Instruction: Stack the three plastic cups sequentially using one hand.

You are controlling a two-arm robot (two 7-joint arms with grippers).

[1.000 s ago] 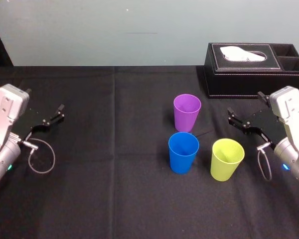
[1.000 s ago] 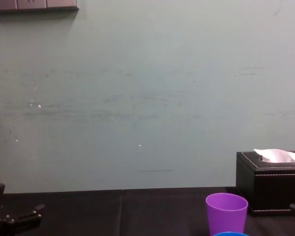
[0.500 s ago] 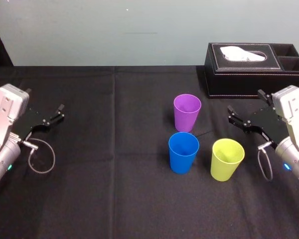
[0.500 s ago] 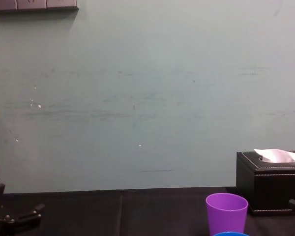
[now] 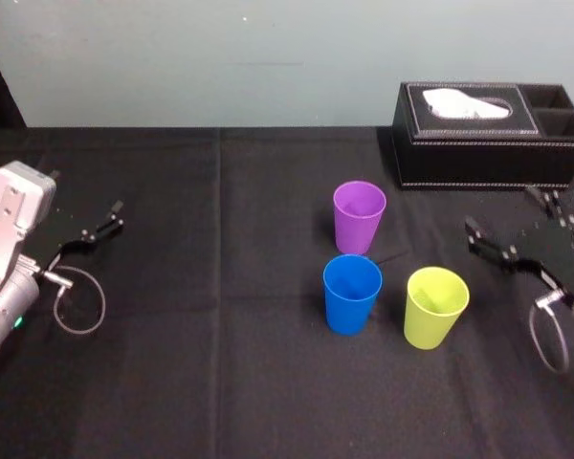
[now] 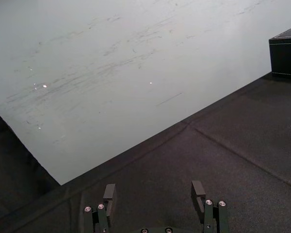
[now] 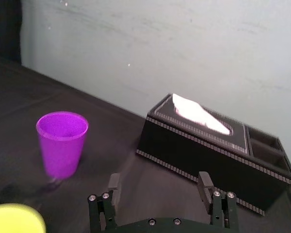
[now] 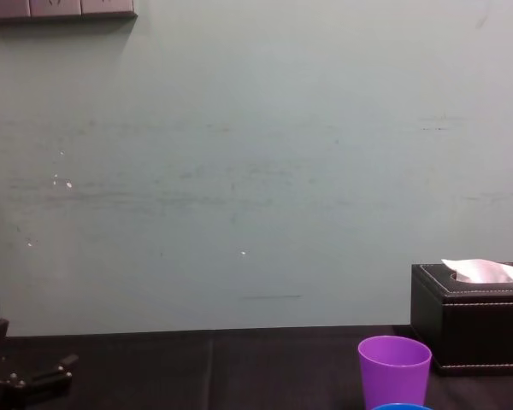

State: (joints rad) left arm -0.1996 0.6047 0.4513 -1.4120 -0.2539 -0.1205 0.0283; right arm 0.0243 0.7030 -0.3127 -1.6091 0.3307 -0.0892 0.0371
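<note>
Three plastic cups stand upright and apart on the black cloth: purple (image 5: 359, 215) at the back, blue (image 5: 352, 292) in front of it, yellow-green (image 5: 436, 306) to the blue cup's right. My right gripper (image 5: 502, 208) hovers open and empty right of the yellow-green cup, in front of the tissue box. In the right wrist view the open fingers (image 7: 114, 182) frame bare cloth, with the purple cup (image 7: 62, 143) ahead and the yellow-green rim (image 7: 14, 218) at the corner. My left gripper (image 5: 105, 222) rests open at the far left, its fingers (image 6: 109, 191) spread over bare cloth.
A black tissue box (image 5: 488, 134) with a white tissue stands at the back right, behind my right gripper. A pale wall (image 8: 256, 171) rises behind the table's far edge. The chest view shows the purple cup (image 8: 394, 371) and the tissue box (image 8: 470, 329).
My right arm has drawn back to the right, toward the view's edge, and its fingertip has left the chest view. The cups and the left arm have not moved.
</note>
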